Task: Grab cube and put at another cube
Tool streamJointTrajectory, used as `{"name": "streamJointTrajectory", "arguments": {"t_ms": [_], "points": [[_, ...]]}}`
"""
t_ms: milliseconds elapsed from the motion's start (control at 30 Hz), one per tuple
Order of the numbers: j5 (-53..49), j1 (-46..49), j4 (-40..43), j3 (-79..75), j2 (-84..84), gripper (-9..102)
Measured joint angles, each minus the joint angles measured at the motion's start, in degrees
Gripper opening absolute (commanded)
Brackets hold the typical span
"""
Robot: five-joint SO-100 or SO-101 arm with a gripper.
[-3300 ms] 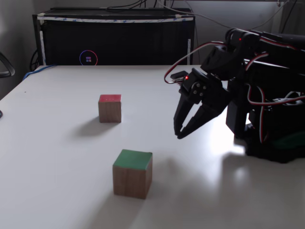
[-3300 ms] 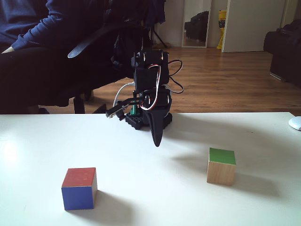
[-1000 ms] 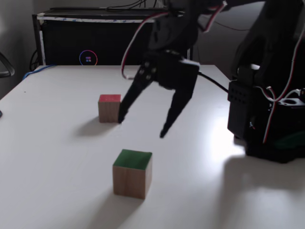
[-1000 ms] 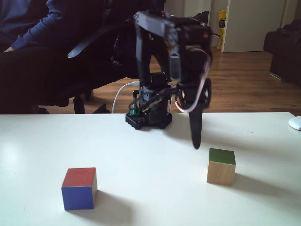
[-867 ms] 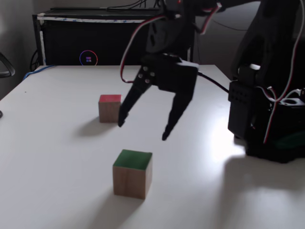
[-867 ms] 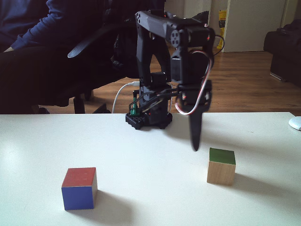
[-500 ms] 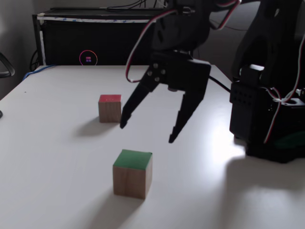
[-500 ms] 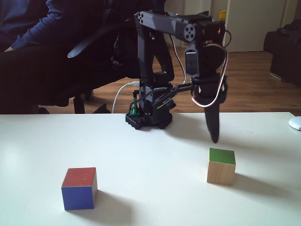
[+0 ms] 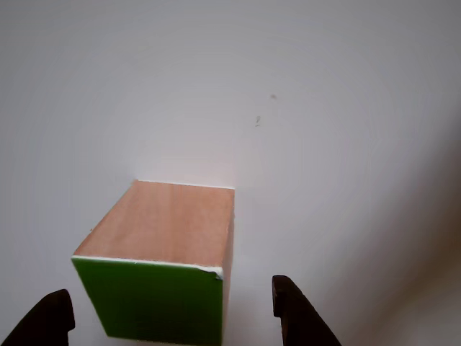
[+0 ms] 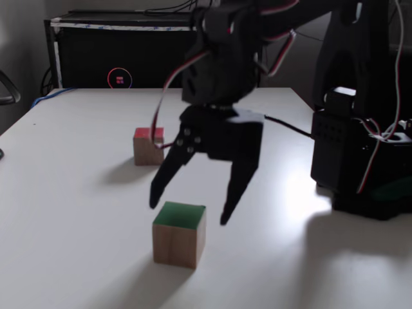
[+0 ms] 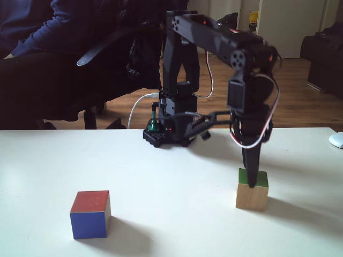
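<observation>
Close up, other view: gripper (image 9: pixel 173 317) spread wide, dark fingertips at bottom edge on either side of the cube (image 9: pixel 162 259), not touching it. Green face up, wood on the sides. White table (image 9: pixel 324 108), bare.

A fixed view: gripper (image 10: pixel 188 206) spread, tips straddling the cube (image 10: pixel 179 234) near its top, holding nothing. Another cube (image 10: pixel 144 145) behind, partly hidden by a finger. Black cabinet (image 10: pixel 96 55) at the back.

A fixed view: jaw gap not readable edge-on. Another cube (image 11: pixel 90 214) well apart on the left; seated person (image 11: pixel 48 53) behind, cut off.
</observation>
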Motion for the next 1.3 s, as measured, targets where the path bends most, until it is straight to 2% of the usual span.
{"name": "streamJointTrajectory", "arguments": {"t_ms": [467,1300], "points": [[0.0,3.52,-2.37,-4.75,-10.28,39],[-0.53,3.43,-3.34,-5.27,-10.11,15]]}}
